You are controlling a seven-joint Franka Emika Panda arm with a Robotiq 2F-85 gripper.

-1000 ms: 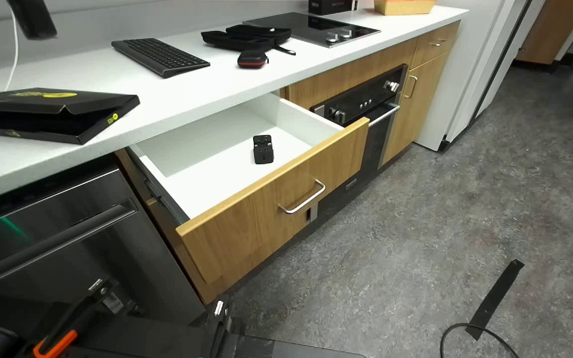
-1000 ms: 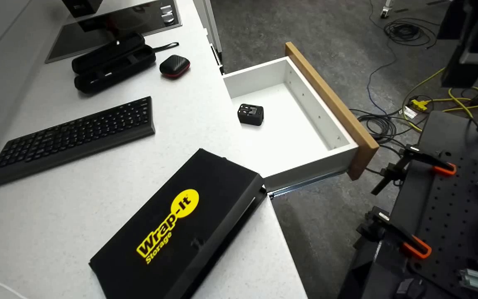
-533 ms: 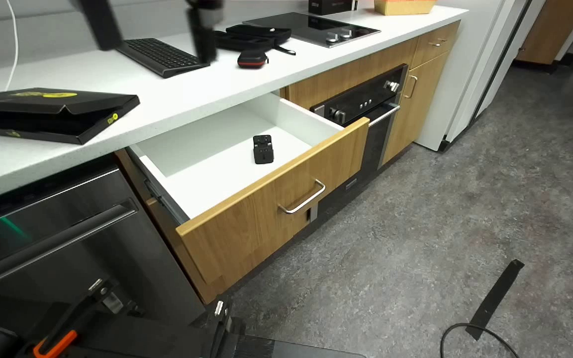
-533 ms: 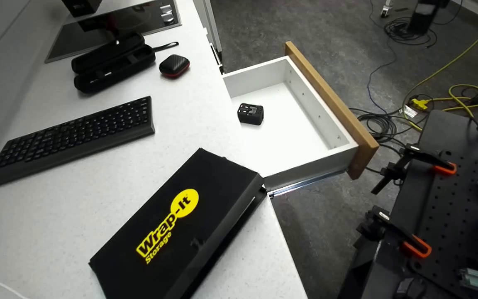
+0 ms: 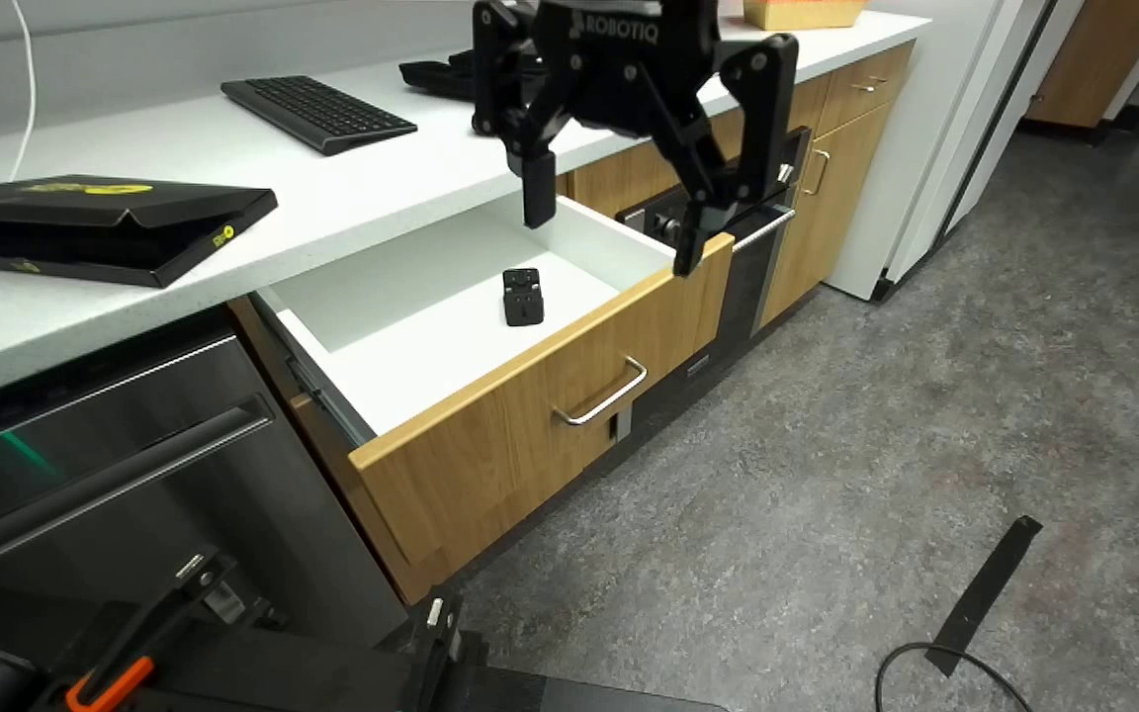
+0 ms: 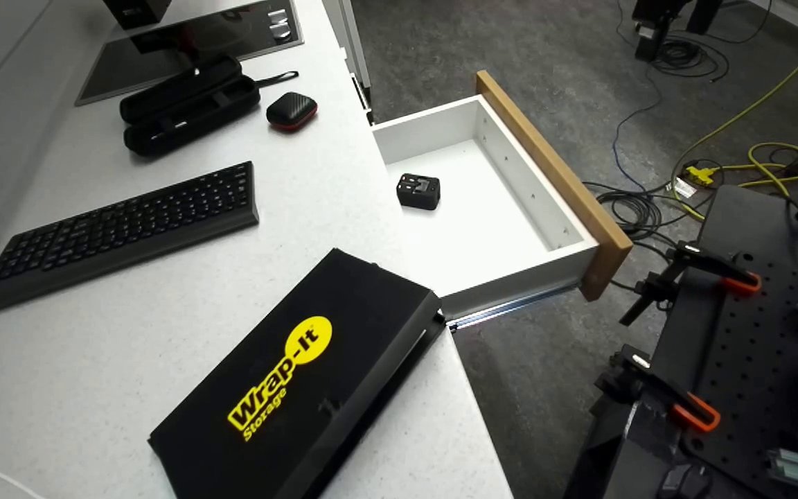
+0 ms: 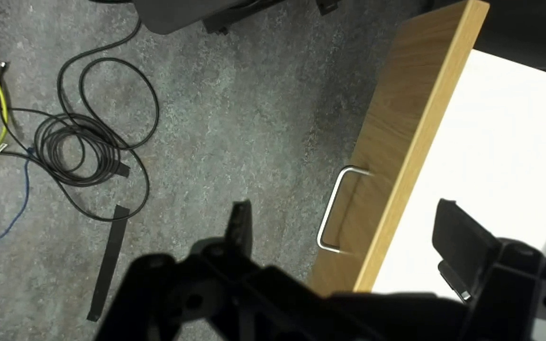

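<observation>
My black gripper [image 5: 616, 222] hangs open above the far end of a pulled-out drawer [image 5: 411, 341], with nothing between its fingers. In the wrist view, the gripper [image 7: 343, 208] straddles the drawer's wooden front [image 7: 415, 156]: one finger [image 7: 241, 222] appears over the floor, the other finger [image 7: 462, 237] over the white interior. The silver handle [image 7: 330, 208] shows between them, lower down. A small black block resembling a plug adapter [image 5: 523, 297] lies on the drawer bottom; in the wrist view the right finger partly hides this adapter [image 7: 452, 279]. The gripper touches nothing that I can see.
On the white counter [image 6: 343, 187] lie a keyboard [image 6: 122, 232], a black Wrap-It box [image 6: 295, 374], an open black case [image 6: 191, 104] and a small red-trimmed case [image 6: 291, 111]. An oven [image 5: 728, 208] adjoins the drawer. Cables [image 7: 78, 151] coil on the floor.
In an exterior view, my gripper has swung from the upper left edge rightward and down, over the drawer's far end. The drawer, adapter and counter items have stayed where they were.
</observation>
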